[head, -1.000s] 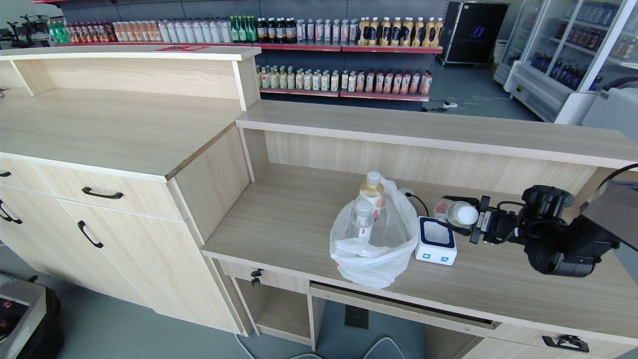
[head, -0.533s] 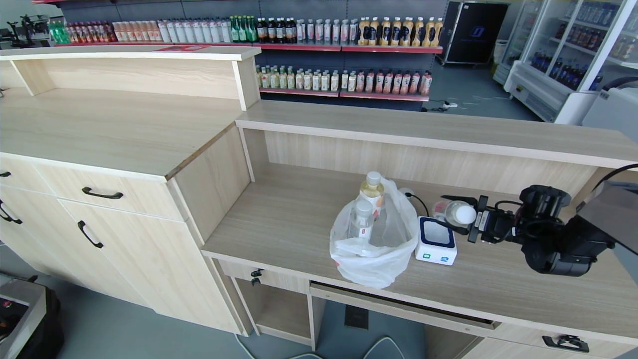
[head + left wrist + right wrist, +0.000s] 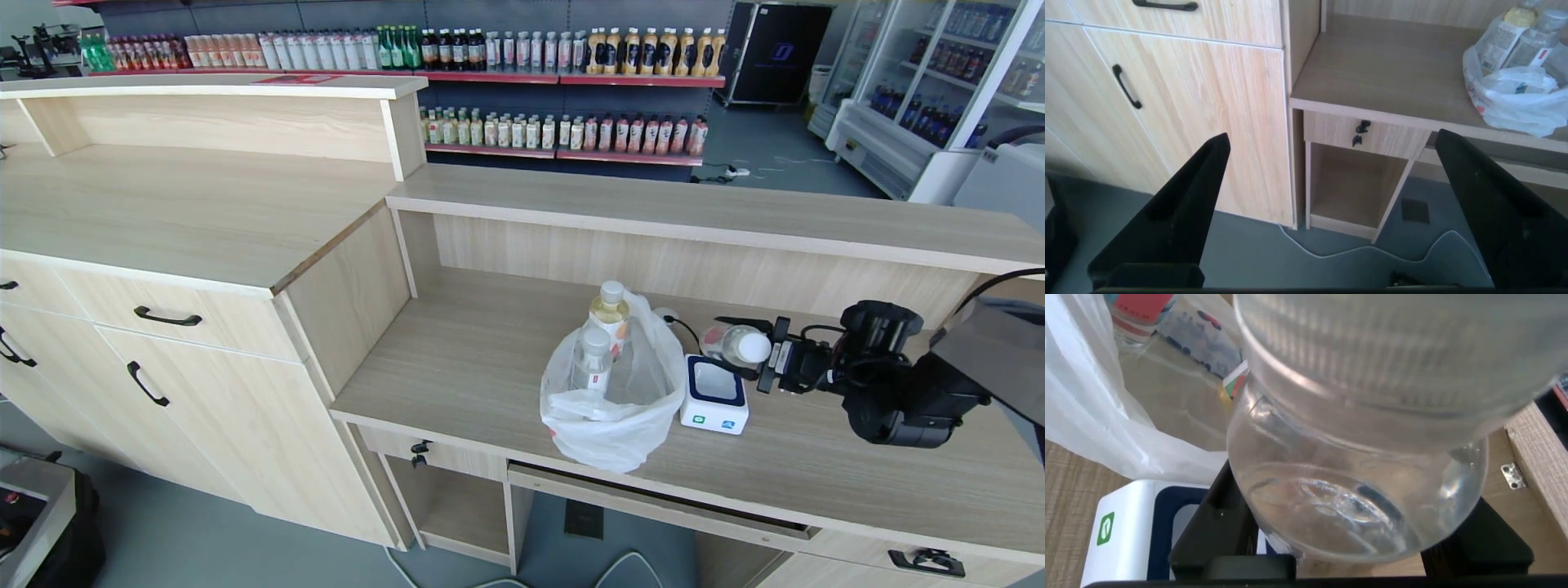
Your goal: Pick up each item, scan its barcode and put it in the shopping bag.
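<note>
My right gripper (image 3: 741,349) is shut on a clear bottle (image 3: 737,345) with a white cap, held on its side just above and behind the white scanner (image 3: 713,394) on the counter. In the right wrist view the bottle (image 3: 1355,482) sits close between the black fingers, above the scanner (image 3: 1151,531). A white shopping bag (image 3: 612,400) stands left of the scanner with two bottles (image 3: 600,339) upright inside it. The bag (image 3: 1523,82) also shows far off in the left wrist view. My left gripper (image 3: 1327,212) is held open above counter height, facing the cabinet fronts.
The wooden counter (image 3: 457,359) has a raised back ledge (image 3: 702,216) behind the bag and scanner. A taller cabinet (image 3: 188,212) with drawers stands to the left. A cable (image 3: 690,331) runs behind the scanner. Drink shelves line the back wall.
My right gripper has carried the bottle a little to the left and toward the back, closer over the scanner. The bag and scanner have stayed put.
</note>
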### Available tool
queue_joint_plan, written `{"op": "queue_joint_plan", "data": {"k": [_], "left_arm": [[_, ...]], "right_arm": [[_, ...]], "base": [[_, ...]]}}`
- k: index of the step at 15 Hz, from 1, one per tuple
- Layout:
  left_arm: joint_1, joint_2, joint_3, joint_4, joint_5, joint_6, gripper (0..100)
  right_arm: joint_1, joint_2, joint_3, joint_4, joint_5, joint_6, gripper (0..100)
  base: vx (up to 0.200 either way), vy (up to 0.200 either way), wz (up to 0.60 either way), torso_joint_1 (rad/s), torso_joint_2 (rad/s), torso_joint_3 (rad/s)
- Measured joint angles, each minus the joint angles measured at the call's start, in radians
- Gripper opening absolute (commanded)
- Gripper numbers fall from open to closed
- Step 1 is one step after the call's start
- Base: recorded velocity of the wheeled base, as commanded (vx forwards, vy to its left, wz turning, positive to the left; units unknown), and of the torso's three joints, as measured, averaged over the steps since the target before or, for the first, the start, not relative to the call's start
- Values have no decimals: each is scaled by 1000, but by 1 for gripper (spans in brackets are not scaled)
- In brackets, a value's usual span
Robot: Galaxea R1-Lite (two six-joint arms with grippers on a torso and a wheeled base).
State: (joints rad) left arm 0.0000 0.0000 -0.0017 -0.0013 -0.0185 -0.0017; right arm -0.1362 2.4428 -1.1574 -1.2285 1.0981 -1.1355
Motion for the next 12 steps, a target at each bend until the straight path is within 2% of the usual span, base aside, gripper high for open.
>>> {"op": "queue_joint_plan", "data": {"k": [3, 12], "left_arm": [[0, 0, 0, 0, 0, 0, 100], [0, 0, 0, 0, 0, 0, 100]], "right_arm": [[18, 23, -3, -70, 0, 39, 0], [26, 53, -6, -75, -7, 45, 0]], "base": [[0, 0, 0, 0, 0, 0], [0, 0, 0, 0, 0, 0]]}}
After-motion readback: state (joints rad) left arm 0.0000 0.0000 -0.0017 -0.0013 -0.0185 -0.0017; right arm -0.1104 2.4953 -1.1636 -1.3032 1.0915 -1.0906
